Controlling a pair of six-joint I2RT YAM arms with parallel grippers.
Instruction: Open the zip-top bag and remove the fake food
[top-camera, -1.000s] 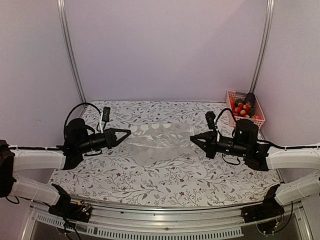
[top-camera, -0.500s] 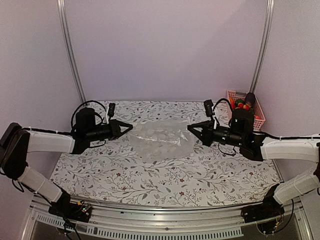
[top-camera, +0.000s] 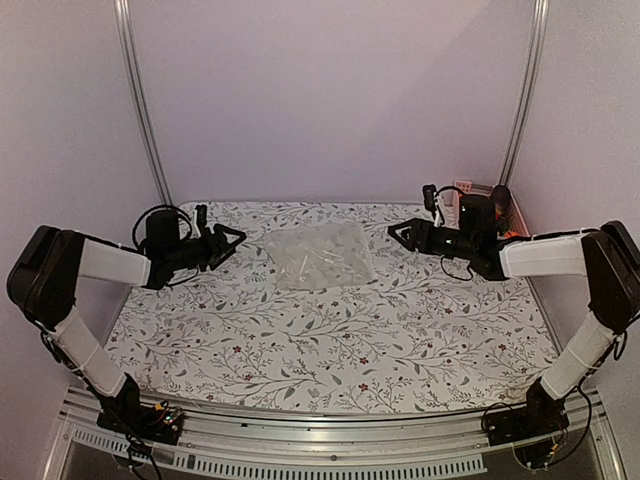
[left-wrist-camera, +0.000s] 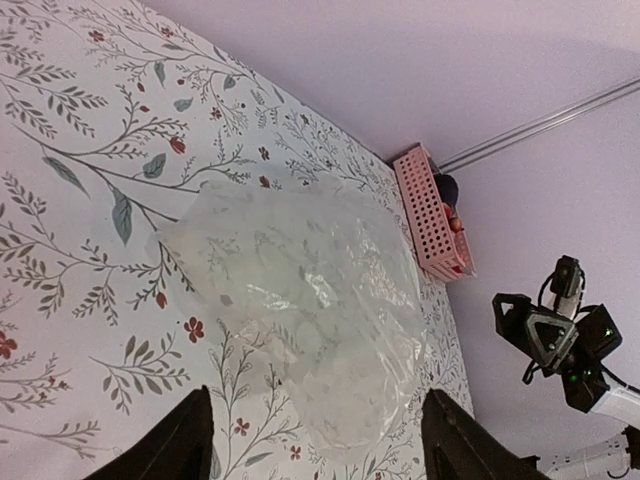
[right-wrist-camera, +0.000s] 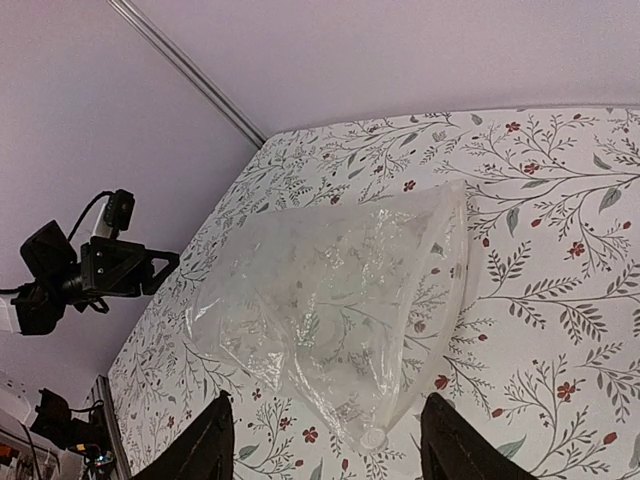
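Both arms have let go of the bag (top-camera: 318, 254) and drawn back. The left pincer (top-camera: 237, 237) and right pincer (top-camera: 398, 232) are spread and empty. The bag lies slack and looks empty on the tabletop (top-camera: 330, 340) between them. Food (left-wrist-camera: 457, 222) shows in the basket (left-wrist-camera: 428, 212), so the task seems done.

Plain lilac walls (top-camera: 330, 100) and two metal posts (top-camera: 141, 100) back a floral-patterned table (top-camera: 330, 340).
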